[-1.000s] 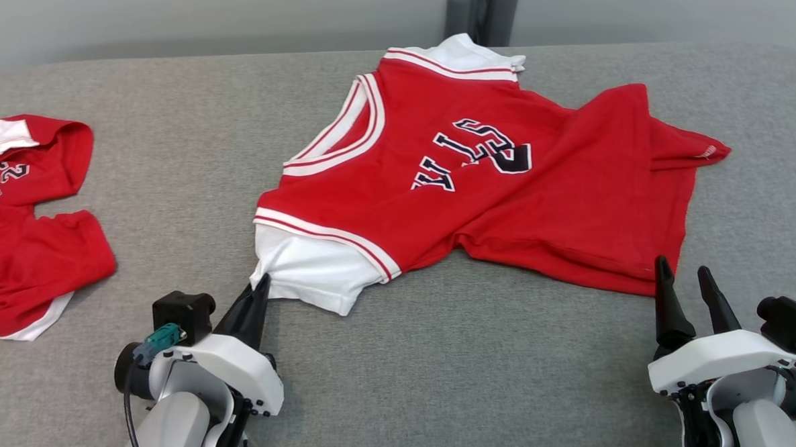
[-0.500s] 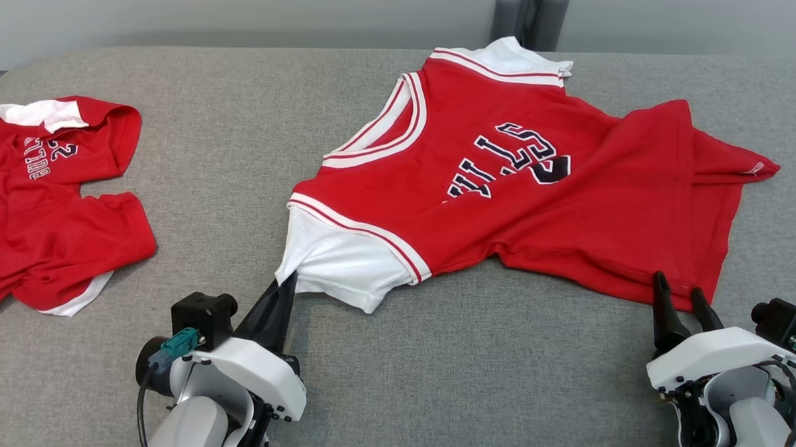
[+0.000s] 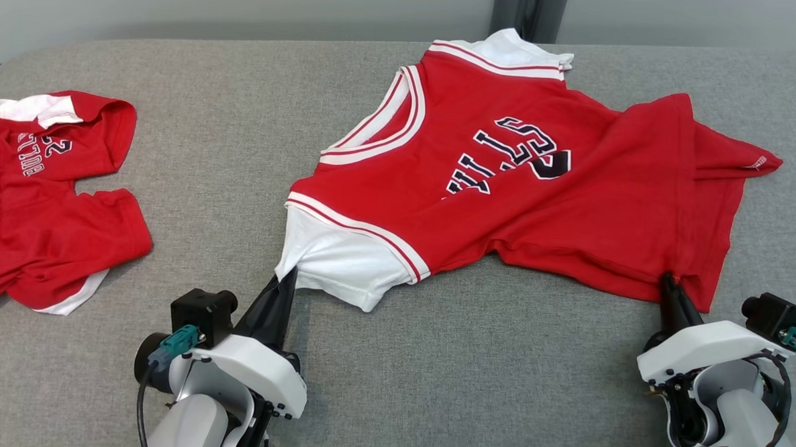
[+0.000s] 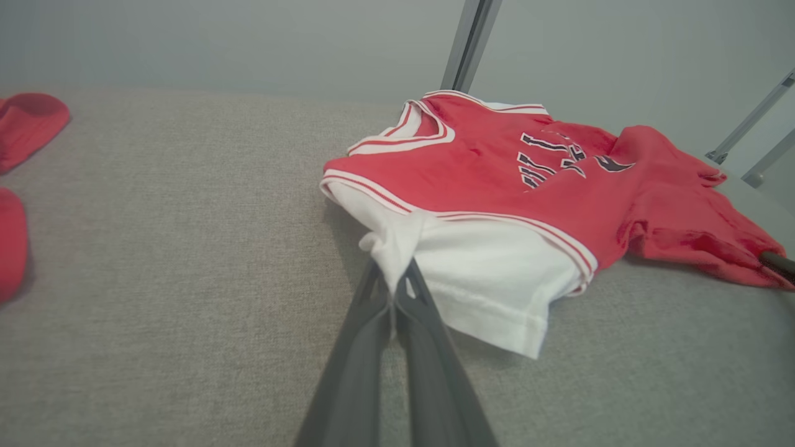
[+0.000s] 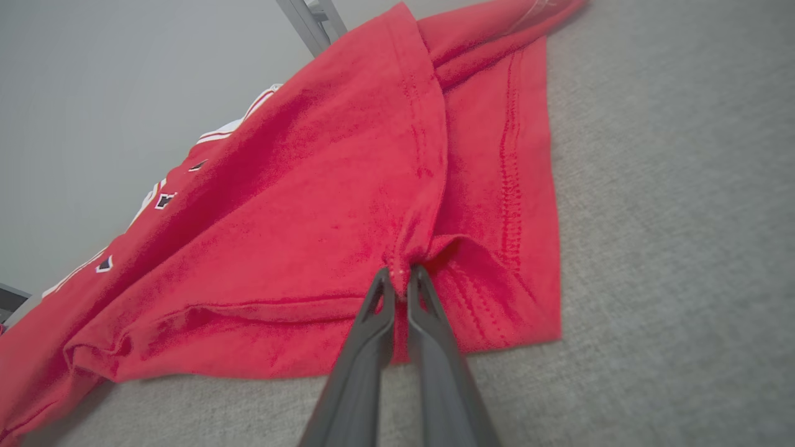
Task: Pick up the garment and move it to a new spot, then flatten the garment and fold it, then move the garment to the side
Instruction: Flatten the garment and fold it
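The garment is a red jersey with white sleeves, white trim and dark lettering, spread on the grey cloth surface. My left gripper is shut on the corner of the jersey's near white sleeve; the left wrist view shows the sleeve cloth pinched between its fingers. My right gripper is shut on the red hem near the garment's lower corner. In the right wrist view the red cloth bunches at its fingertips.
A second red garment with white trim lies crumpled at the left of the surface. A dark post stands behind the surface's far edge. A pale wall rises behind it.
My right gripper moved down and left onto the red hem and closed on it. The left gripper kept its hold on the white sleeve. The head camera shifted, so the whole picture slid right.
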Tool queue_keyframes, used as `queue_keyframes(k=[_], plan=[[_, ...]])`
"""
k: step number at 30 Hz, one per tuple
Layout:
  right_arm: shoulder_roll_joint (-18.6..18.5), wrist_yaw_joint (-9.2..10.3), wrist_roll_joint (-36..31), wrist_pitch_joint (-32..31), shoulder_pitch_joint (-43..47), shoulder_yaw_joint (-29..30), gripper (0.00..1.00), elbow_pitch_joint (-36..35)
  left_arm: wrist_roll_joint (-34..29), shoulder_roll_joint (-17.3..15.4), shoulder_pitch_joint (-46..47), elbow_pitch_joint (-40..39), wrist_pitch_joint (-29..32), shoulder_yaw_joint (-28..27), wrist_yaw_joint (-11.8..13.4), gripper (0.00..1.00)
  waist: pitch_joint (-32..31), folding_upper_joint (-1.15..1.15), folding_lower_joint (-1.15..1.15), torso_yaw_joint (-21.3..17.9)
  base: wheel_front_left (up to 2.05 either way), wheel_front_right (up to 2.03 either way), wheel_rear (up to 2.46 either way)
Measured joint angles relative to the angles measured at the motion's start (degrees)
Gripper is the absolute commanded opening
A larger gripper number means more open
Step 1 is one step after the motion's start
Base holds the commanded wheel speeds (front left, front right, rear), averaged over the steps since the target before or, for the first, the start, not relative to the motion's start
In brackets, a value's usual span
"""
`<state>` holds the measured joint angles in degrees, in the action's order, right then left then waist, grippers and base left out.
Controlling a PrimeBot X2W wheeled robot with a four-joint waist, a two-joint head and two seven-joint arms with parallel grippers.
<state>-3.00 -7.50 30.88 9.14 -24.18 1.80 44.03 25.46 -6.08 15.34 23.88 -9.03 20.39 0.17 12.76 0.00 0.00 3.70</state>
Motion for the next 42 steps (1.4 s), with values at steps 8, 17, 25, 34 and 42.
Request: queue_keyframes(k=[8,17,25,34,42], plan=[[-1.2,0.00,0.1,2.0,0.4,-2.7,0.00,-4.3,2.2,0.1,-0.9,-0.9,-0.1,-0.8,0.1,0.00,-1.4,0.00,0.00,-0.5,0.00,0.00,0.00],[-3.4,0.00,0.0,-1.2,4.2,-3.0,0.00,-19.3,10.4,1.5,-3.3,-7.3,0.5,-4.5,-0.6,0.00,-5.9,0.00,0.00,-2.7,0.00,0.00,0.00],[-3.0,0.00,-1.6,-6.2,6.6,-0.3,0.00,-32.3,20.0,2.7,-5.3,-17.5,2.8,-7.8,0.4,0.00,-9.1,0.00,0.00,-4.9,0.00,0.00,0.00],[-1.3,0.00,-3.3,-10.9,6.5,4.5,0.00,-46.4,29.1,3.2,-5.2,-32.7,4.7,-9.4,5.1,0.00,-10.5,0.00,0.00,-6.9,0.00,0.00,0.00],[-1.5,0.00,-6.8,-17.3,-2.4,5.8,0.00,-51.5,31.9,3.2,3.3,-40.2,8.2,-9.9,9.9,0.00,-7.3,0.00,0.00,-7.7,0.00,0.00,0.00]])
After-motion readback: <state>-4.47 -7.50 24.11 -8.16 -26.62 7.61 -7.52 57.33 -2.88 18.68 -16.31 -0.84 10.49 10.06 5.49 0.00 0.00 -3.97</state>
